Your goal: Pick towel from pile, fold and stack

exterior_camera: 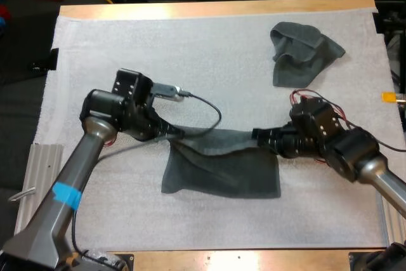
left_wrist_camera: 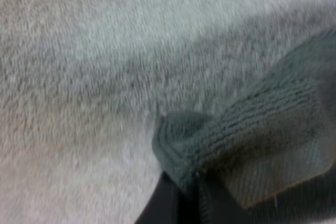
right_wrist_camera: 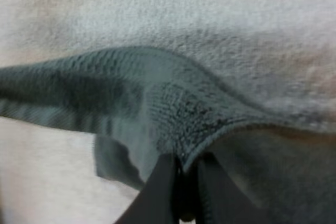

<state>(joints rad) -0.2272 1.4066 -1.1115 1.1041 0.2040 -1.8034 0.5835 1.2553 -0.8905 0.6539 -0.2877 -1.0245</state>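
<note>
In the high view a dark grey-green towel (exterior_camera: pixel 222 169) lies partly spread in the middle of the white mat (exterior_camera: pixel 127 42). Its far edge is held between the left gripper (exterior_camera: pixel 179 134) at one corner and the right gripper (exterior_camera: pixel 256 134) at the other, and a crumpled towel (exterior_camera: pixel 303 52) sits well apart at the far right. The left wrist view shows black fingers (left_wrist_camera: pixel 160 205) pinched narrow on a folded-over towel corner. The right wrist view shows fingers (right_wrist_camera: pixel 157 190) clamped likewise on the towel's edge, with cloth draping to both sides.
</note>
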